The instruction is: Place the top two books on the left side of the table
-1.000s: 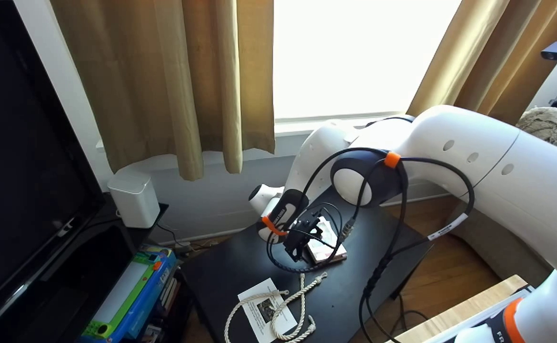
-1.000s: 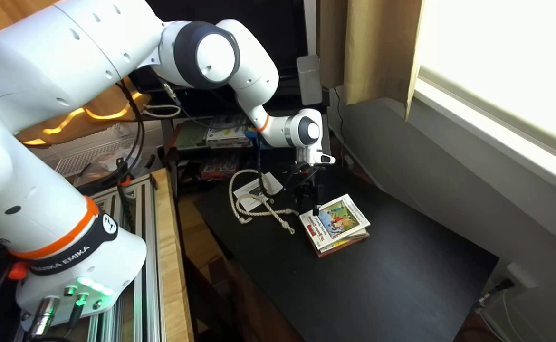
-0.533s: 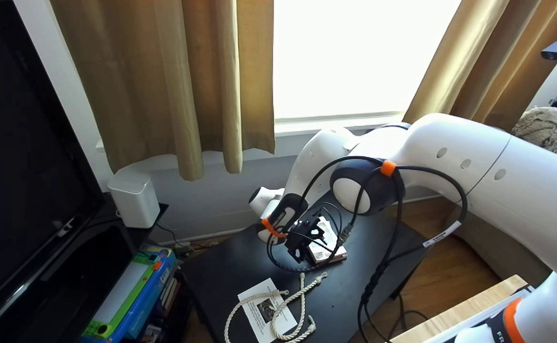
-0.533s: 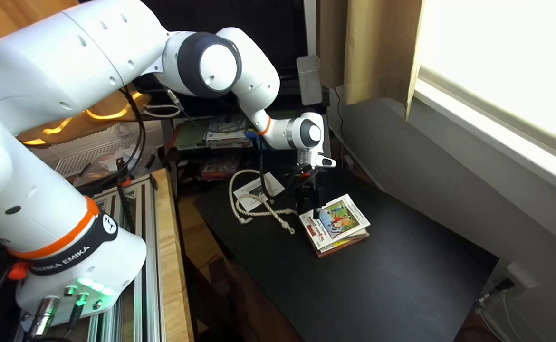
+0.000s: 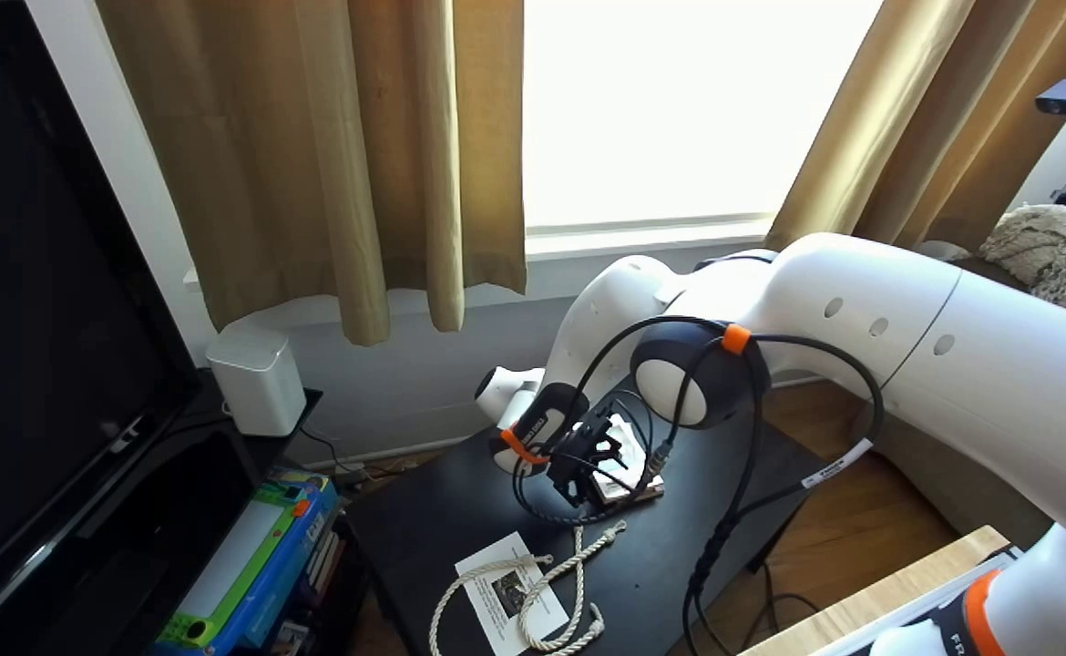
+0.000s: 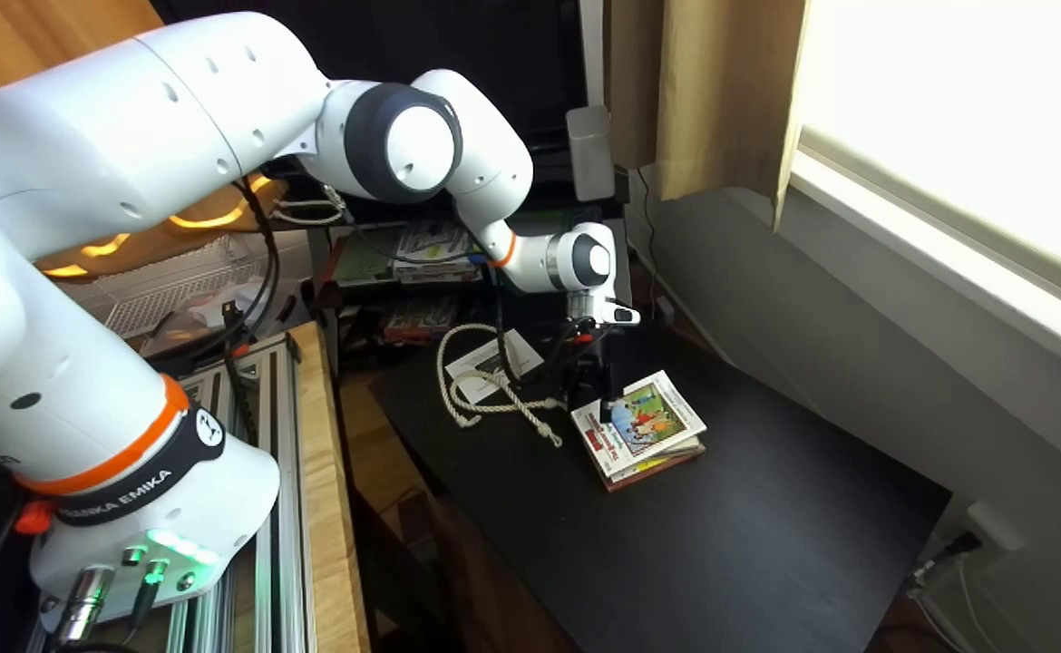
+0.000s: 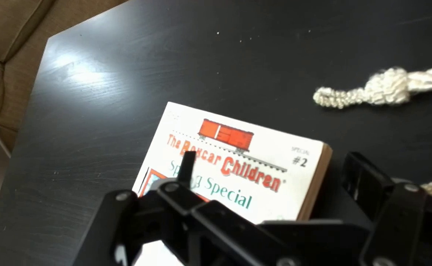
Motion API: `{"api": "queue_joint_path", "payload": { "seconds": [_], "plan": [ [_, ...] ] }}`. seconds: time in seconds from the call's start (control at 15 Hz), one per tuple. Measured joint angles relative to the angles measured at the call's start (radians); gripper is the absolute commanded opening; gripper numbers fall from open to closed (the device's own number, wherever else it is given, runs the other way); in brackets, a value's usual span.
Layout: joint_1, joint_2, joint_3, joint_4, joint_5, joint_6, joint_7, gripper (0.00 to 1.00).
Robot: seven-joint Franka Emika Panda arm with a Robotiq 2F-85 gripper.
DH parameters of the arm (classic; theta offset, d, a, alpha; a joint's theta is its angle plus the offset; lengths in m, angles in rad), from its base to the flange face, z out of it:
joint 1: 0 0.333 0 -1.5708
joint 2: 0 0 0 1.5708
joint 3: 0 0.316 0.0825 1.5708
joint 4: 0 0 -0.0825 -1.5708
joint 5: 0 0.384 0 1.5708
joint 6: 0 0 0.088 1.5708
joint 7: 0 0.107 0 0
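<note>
A white book (image 7: 223,162) with a red boxcar on its cover lies flat as the topmost of a small stack; in an exterior view the same top book (image 6: 644,417) rests on the other books. Beneath it, mostly hidden, a second book (image 6: 653,465) shows a thin yellowish strip. A reddish-brown edge (image 6: 653,476) shows at the bottom of the pile. My gripper (image 7: 275,171) stands open above the stack: one finger (image 7: 187,166) overlaps the cover, while the opposite finger (image 7: 365,184) is out past the tan edge. Nothing is held between them; contact cannot be made out.
A cream rope (image 6: 503,408) lies across a printed sheet (image 6: 494,367) beside the stack. The wall and window sill (image 6: 929,272) run along one table side. A TV (image 5: 50,301) and a white boxy device (image 5: 258,381) stand nearby. Loose cables (image 5: 752,474) hang from the arm.
The arm has come down, its elbow clearly lower, and the gripper sits slightly lower over the stack's near edge. Books, rope and sheet have stayed in place.
</note>
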Motion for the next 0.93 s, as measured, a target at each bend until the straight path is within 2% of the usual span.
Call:
{"api": "queue_joint_path", "payload": {
  "seconds": [0.33, 0.93],
  "plan": [
    [0.028, -0.003, -0.009, 0.000, -0.037, -0.056, 0.001, 1.00],
    [0.030, -0.005, -0.009, 0.013, -0.038, -0.069, 0.007, 1.00]
  ]
}}
